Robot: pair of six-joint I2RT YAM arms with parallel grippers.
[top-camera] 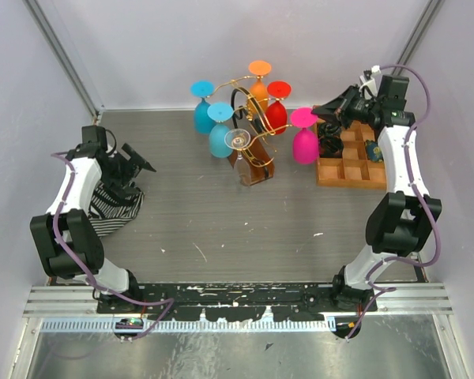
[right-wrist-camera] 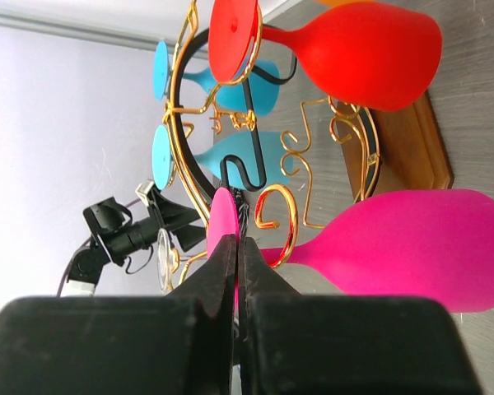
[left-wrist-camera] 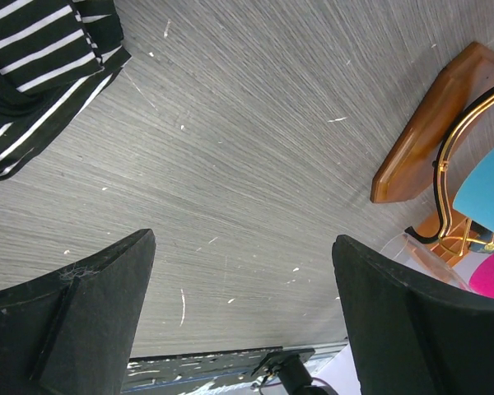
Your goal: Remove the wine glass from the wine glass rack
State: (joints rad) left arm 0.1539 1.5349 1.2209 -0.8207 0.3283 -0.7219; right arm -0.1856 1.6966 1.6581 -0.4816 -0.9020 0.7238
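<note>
— Gold wire on a wooden base: where is the wine glass rack (top-camera: 257, 170) found?
— Mid-table, toward the back; coloured glasses (top-camera: 277, 116) are hung on it, the pink wine glass (top-camera: 304, 144) at its right side.
— And the compartment tray (top-camera: 332, 181) beside it?
— Two small dark items are seen inside.
— The grippers?
— The right gripper (right-wrist-camera: 237, 247) is pressed together at that glass's foot rim; the left gripper (left-wrist-camera: 243, 239) is spread wide over the table (left-wrist-camera: 230, 123).

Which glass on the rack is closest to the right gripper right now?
The pink glass: its round foot sits right at the right gripper's shut tips. The red glass and the others hang farther off.
</note>
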